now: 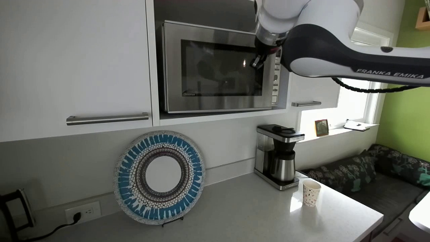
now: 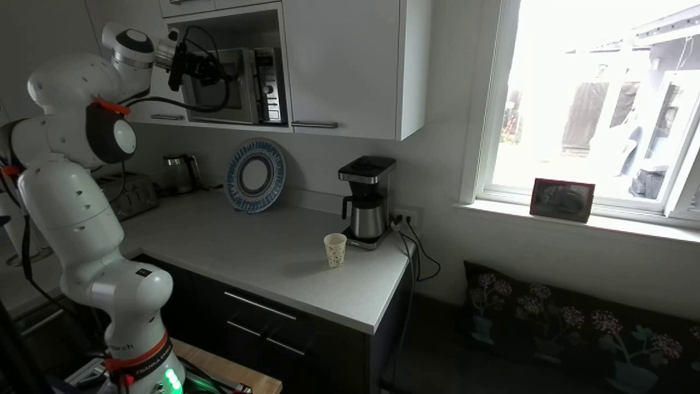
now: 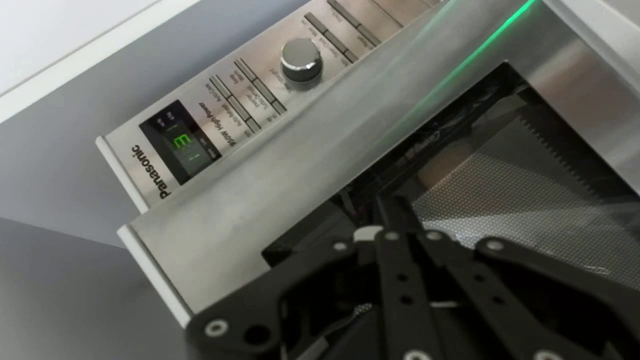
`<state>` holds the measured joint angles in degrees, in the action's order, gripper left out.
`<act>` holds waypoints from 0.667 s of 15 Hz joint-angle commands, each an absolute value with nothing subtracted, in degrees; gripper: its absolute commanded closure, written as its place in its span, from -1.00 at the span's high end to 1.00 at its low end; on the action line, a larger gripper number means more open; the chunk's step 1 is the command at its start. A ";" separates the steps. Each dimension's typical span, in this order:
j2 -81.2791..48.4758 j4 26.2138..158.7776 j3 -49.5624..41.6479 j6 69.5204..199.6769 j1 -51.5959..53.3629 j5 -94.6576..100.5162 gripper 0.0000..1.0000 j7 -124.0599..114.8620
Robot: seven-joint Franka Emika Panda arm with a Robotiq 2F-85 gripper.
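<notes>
My fingers (image 1: 258,63) stood together, empty, before the window (image 3: 530,200) of the Panasonic microwave (image 1: 220,70); whether they touched it I couldn't judge. The microwave sat by the front edge of its cabinet niche (image 1: 218,117), and the long upright edge of its door (image 3: 280,185) lay beside my fingers, toward the control panel (image 3: 255,90).
</notes>
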<state>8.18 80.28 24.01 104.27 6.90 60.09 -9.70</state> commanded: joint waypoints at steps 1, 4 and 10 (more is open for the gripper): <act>5.49 77.66 21.65 106.00 9.19 61.38 -1.00 -14.47; 3.76 75.74 19.87 108.90 9.29 61.83 -1.00 -17.15; 1.37 72.66 18.32 110.31 9.67 62.66 -1.00 -20.47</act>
